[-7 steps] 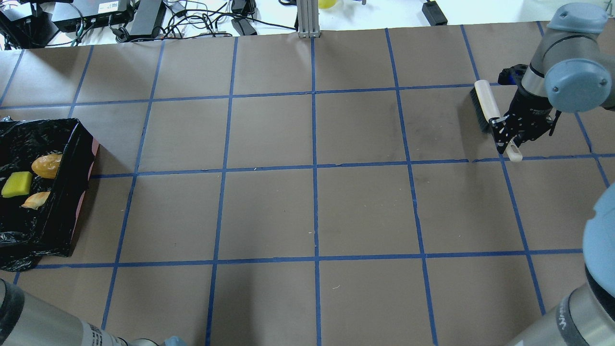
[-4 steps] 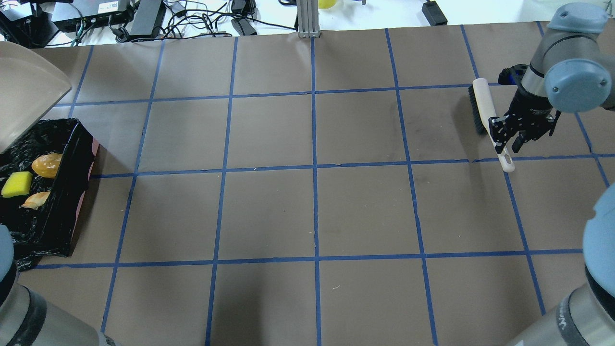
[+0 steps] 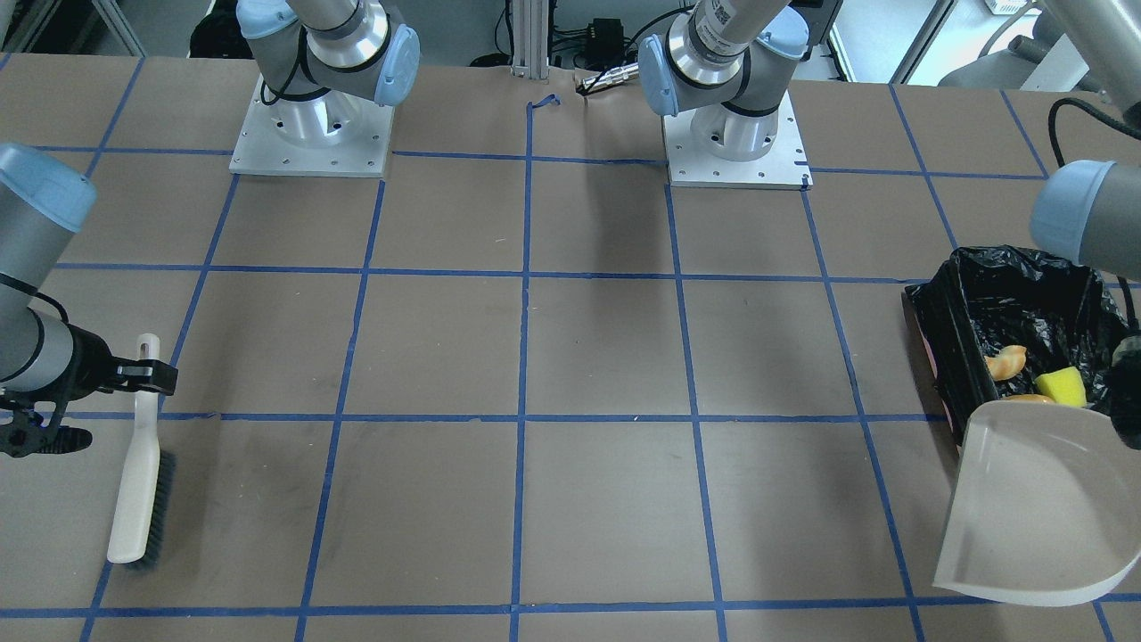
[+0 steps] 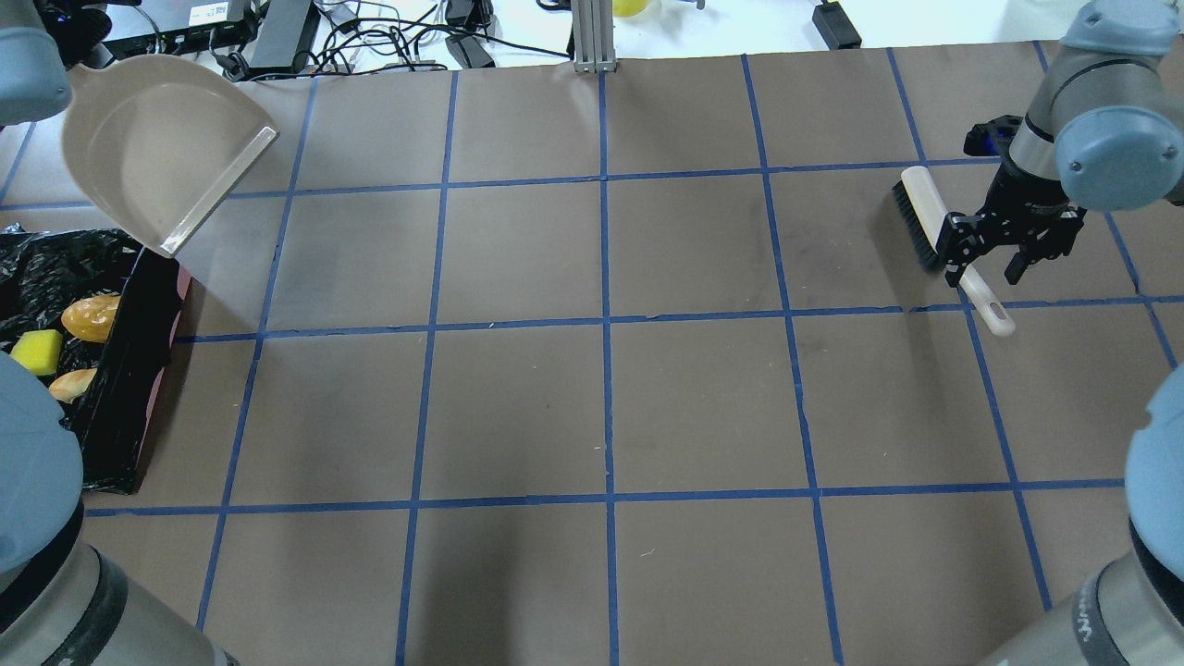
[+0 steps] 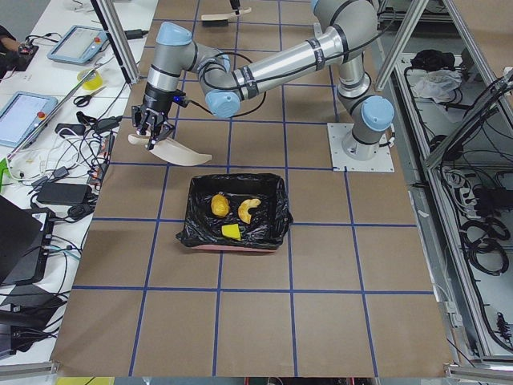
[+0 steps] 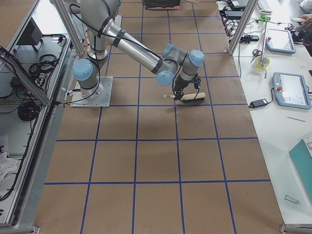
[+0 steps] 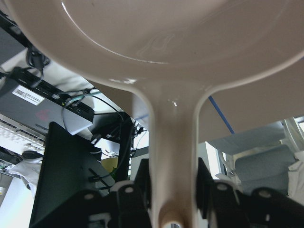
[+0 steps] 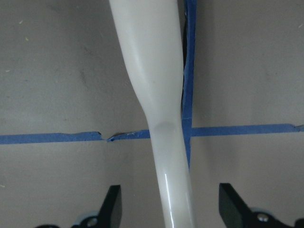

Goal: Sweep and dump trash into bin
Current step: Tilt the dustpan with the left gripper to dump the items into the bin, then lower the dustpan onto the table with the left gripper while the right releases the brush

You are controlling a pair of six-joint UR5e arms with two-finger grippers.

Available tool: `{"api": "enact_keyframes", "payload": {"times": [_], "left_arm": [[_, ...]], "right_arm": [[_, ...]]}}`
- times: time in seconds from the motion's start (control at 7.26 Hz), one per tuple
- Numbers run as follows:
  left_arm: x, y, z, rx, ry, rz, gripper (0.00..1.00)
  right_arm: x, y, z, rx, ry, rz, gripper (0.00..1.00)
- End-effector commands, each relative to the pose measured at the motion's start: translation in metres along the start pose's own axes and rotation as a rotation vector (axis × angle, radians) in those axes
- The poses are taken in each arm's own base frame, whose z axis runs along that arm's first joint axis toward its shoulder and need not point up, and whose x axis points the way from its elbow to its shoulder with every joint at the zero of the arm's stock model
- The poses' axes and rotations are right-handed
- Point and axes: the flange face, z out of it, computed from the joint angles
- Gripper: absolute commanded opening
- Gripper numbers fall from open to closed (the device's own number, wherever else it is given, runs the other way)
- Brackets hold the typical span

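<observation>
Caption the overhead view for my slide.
Trash in the bin, empty dustpan raised beside it; right gripper open around the brush lying on the table.

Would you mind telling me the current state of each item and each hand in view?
bin, upright, lined, holding three pieces
croissant, inside the bin
bread roll, inside the bin
sponge block, inside the bin
dustpan, empty, held above the table
left hand, shut on the dustpan handle
brush, lying on the table, not gripped
right hand, open, fingers astride the brush handle
</observation>
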Motion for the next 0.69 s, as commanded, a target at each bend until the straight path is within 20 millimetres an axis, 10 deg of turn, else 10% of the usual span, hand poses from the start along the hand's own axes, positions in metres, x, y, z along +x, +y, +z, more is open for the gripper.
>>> {"api": "enact_keyframes", "payload": {"times": [0.0,0.55], "left_arm": [[-0.012,-0.05,0.04,0.224,-0.112,-0.11,0.0],[-0.016,-0.13,0.081,0.498,-0.041,-0.486,0.0]], "right_arm": [[-0.002,0.017,-0.055,0.064,0.006,0.004,1.0],[-0.028,0.075,-0.164,0.19,0.046,-0.011,1.0]]}}
